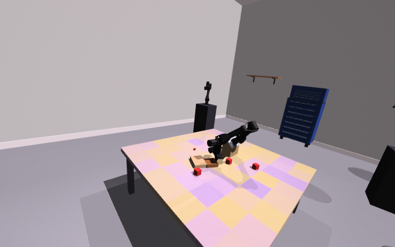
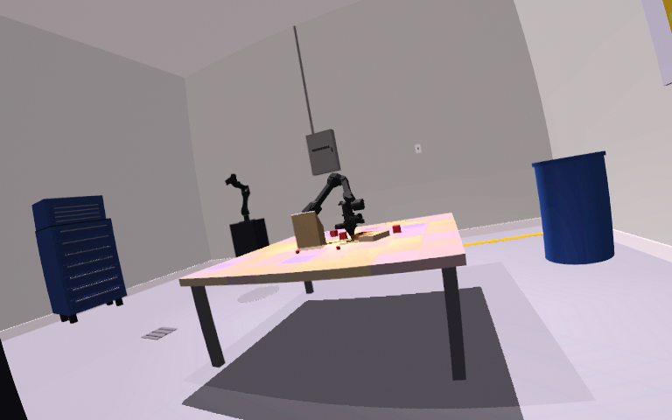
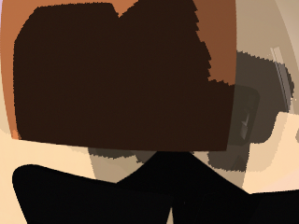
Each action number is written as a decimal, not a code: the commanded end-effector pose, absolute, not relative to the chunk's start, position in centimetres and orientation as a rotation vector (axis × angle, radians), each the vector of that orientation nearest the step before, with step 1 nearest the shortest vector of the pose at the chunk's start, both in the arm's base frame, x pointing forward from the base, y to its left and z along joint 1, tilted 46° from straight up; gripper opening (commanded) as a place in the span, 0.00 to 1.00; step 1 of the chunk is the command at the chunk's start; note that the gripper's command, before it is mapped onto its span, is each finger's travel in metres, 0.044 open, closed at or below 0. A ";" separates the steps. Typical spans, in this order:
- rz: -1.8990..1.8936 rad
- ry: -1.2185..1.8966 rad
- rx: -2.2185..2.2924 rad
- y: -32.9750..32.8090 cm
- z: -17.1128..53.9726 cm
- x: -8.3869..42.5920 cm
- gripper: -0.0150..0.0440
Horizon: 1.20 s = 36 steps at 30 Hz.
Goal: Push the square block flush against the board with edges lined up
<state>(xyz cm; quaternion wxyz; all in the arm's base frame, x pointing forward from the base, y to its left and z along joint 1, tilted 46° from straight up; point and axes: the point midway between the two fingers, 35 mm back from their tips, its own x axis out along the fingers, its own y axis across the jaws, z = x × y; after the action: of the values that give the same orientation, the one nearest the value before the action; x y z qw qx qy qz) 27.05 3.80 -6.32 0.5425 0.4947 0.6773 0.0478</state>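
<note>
Top high and far, exterior low across table (image 1: pixel 215 215) (image 2: pixel 396 260), wrist close.

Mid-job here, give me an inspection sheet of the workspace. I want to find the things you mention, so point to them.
Surface: patchwork tabletop (image 1: pixel 231 214) (image 2: pixel 406 255) in pink, yellow and purple.
Job's things: brown square block (image 1: pixel 212 163) (image 3: pixel 217 56) beside tan board (image 1: pixel 198 161) (image 2: pixel 372 236); flush edges cannot be confirmed.
Clutter: red cubes around the pair, including one (image 1: pixel 197 171) (image 2: pixel 396 228) near the board.
Grippers: end effector (image 1: pixel 218 157) (image 2: pixel 352 236) shut, nothing held, at the block.
Cables: nothing seen.
Surroundings: blue tool chest (image 1: pixel 303 116) (image 2: pixel 79 257); blue drum (image 2: pixel 574 210); second arm (image 1: pixel 207 93) (image 2: pixel 245 198) on a black pedestal (image 1: pixel 200 118) (image 2: pixel 243 237).
</note>
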 end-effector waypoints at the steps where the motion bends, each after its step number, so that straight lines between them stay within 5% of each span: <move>1: 0.110 1.609 1.171 4.1 -6.0 26.6 0.25; 25: 0.110 1.611 1.172 6.0 -4.6 23.5 0.25; 36: 0.111 1.611 1.171 1.8 -1.0 23.3 0.25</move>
<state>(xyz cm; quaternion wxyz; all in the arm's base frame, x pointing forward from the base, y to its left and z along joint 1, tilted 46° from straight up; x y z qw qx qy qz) 23.54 1.92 -1.27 0.5430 0.4982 0.6744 0.0453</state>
